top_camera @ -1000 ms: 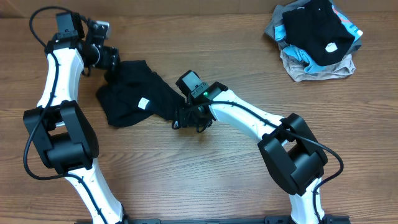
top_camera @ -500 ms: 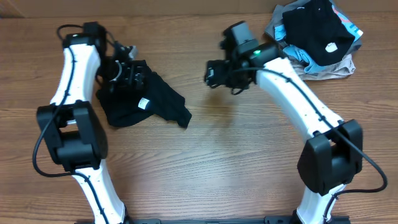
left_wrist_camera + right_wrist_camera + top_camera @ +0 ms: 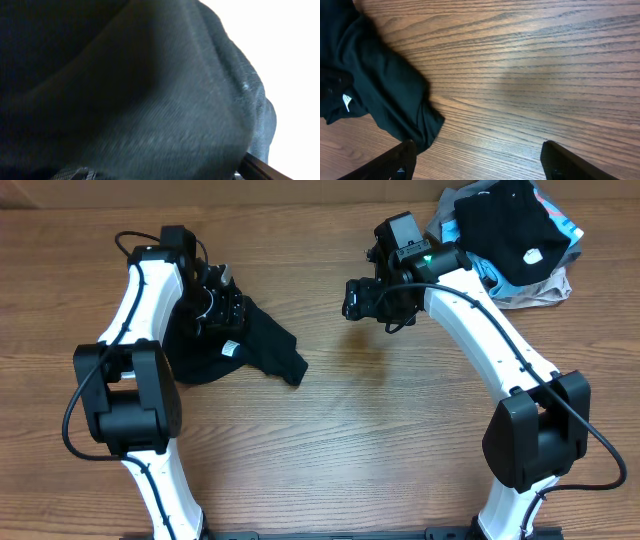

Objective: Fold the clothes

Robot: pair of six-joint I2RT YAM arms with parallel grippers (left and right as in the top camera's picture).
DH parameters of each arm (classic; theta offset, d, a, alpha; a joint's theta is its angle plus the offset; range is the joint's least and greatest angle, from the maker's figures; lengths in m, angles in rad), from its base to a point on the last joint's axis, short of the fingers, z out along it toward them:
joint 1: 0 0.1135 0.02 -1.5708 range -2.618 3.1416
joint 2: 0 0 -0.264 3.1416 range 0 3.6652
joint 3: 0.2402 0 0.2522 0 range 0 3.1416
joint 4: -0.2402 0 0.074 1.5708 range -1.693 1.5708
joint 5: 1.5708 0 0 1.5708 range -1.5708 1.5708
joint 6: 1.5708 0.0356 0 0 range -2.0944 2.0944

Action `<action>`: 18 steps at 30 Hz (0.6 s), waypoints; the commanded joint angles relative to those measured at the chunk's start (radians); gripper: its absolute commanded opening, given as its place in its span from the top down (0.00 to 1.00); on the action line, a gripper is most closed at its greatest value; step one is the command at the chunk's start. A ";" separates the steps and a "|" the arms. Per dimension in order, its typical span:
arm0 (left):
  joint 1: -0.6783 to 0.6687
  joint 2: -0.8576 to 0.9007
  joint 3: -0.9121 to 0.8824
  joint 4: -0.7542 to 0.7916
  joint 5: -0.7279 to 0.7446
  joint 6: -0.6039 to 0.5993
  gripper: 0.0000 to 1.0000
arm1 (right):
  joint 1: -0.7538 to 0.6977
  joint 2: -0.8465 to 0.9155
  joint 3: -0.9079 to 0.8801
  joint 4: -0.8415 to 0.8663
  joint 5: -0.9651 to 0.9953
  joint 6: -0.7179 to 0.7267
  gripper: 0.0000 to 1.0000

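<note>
The big, thin, soft black garment (image 3: 255, 345) lies bunched up on the brown wooden table (image 3: 350, 440), in the left middle of the view from above. It is not folded yet. Its long way runs on a slant, from the upper left down to a floppy corner at the lower right. A small white label (image 3: 230, 348) shows near its middle.

The left gripper (image 3: 218, 308) is right on top of the upper left end of the black garment. Its own camera is so close that dark cloth (image 3: 125, 100) fills almost the whole view, with just a bit of one finger (image 3: 260, 167) in the lower right corner. Its jaws stand wide apart, and I do not think it is pinching the cloth.

The right gripper (image 3: 362, 298) hangs over bare wood in the upper middle, well apart from the black garment. Its jaws are wide open with nothing in them (image 3: 479, 146). From its camera, the black garment (image 3: 380, 90) and the label (image 3: 347, 102) sit at the left side of the view.

So the left arm is much nearer. For the right gripper, the cloth lies to the left and lower down. I think it would have to go that way to reach the lower right corner.

A heap of other clothes (image 3: 510, 250) sits in the upper right corner, far from both.
</note>
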 commanded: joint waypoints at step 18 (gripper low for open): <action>0.007 -0.210 -0.293 0.136 -0.308 -0.284 0.16 | -0.004 -0.012 0.008 -0.024 0.011 -0.054 0.16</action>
